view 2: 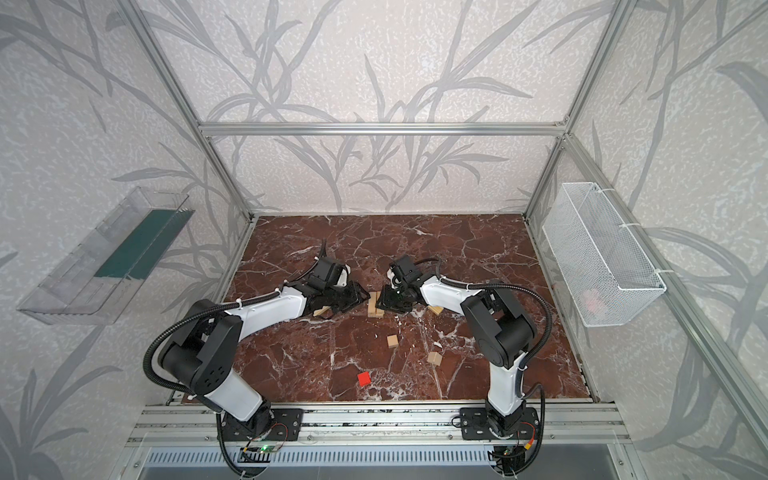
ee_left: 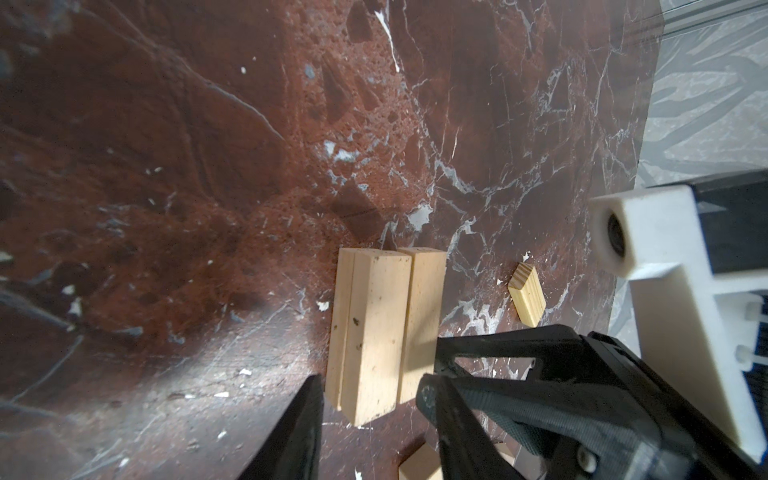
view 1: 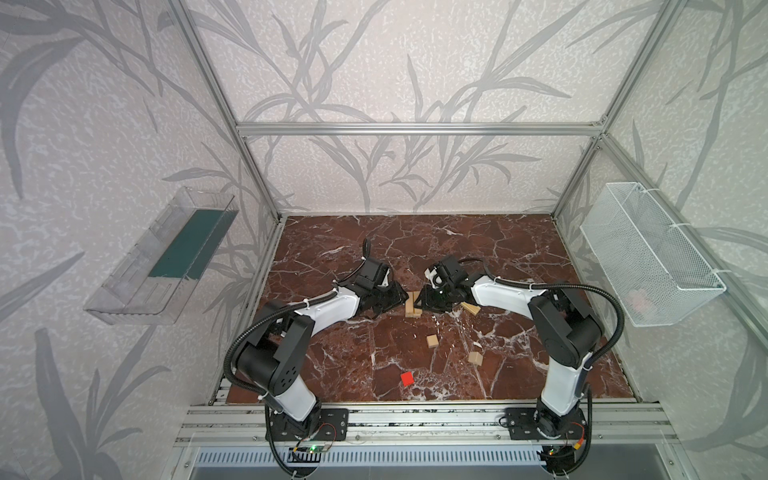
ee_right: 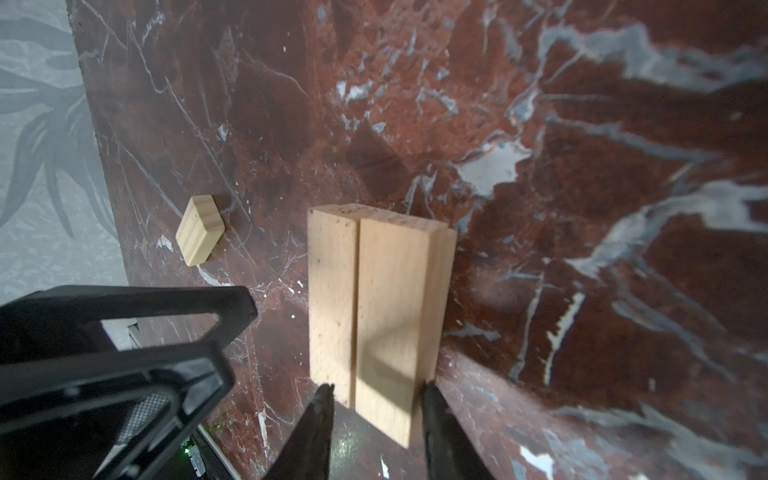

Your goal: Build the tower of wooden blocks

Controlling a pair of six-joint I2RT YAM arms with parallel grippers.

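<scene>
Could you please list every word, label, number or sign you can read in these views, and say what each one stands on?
None: there is no legible text in any view.
The wood blocks show only grain and dark specks.
The circuit board at an arm base is too small to read.
The clear wall bin and the wire basket carry no visible label.

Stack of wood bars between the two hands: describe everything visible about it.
The stack is pale, unpainted wood bars with small dark specks. Two lie flat side by side on top; the wood under them lies parallel on the red marble table. The right hand has its fingers at the stack; whether it grips is unclear. The left hand sits close beside the stack.
</scene>
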